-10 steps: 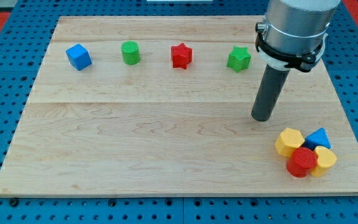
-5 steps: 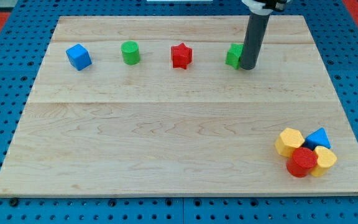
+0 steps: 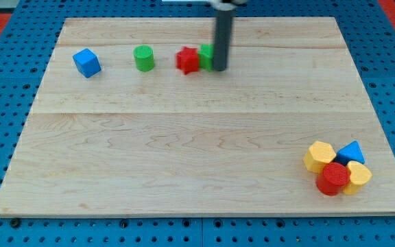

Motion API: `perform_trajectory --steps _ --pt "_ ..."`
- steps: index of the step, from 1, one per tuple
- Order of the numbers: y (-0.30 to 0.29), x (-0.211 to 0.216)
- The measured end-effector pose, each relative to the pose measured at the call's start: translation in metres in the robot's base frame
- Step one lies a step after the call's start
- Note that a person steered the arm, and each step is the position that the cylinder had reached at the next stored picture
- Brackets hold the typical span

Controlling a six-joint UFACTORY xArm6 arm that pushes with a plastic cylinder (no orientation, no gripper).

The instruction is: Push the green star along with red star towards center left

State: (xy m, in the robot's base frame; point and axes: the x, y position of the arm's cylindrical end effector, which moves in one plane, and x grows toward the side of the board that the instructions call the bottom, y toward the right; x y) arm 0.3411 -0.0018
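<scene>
Green star (image 3: 206, 55): a small green block in the upper row of the bench, near the view's top centre. Only its left part shows, since the rod covers its right side, and motion blur softens its points.
Red star (image 3: 188, 60): a small red block touching the green star's left side. It is blurred, so its star outline is hard to make out.
My tip (image 3: 220, 69): the lower end of a straight dark rod, pressed against the green star's right side. There is no hand on this arm, so nothing opens or closes.
Green cylinder (image 3: 143, 58): stands near the red star, to its left, with a clear gap between them.
Blue cube (image 3: 86, 62): sits further left in the same row, near the bench's left edge.
Bench (image 3: 170, 151): a pale wooden board. Wide bare wood spreads below the row, across the middle and towards the left edge.
Corner cluster: two yellow blocks (image 3: 319, 156) (image 3: 358, 175), a red block (image 3: 333, 178) and a blue block (image 3: 352, 151) huddle together at the view's bottom right, well apart from the stars.
Surround: a blue pegboard (image 3: 5, 103) frames the bench on all sides.
</scene>
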Motion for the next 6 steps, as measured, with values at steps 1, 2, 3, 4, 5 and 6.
perform_trajectory --steps 1,2,3,4,5,6 --pt "-0.018 0.002" --pt "0.037 -0.005" --pt "0.063 -0.038" --pt "0.016 -0.053" --pt "-0.047 -0.029" --pt "-0.068 -0.007"
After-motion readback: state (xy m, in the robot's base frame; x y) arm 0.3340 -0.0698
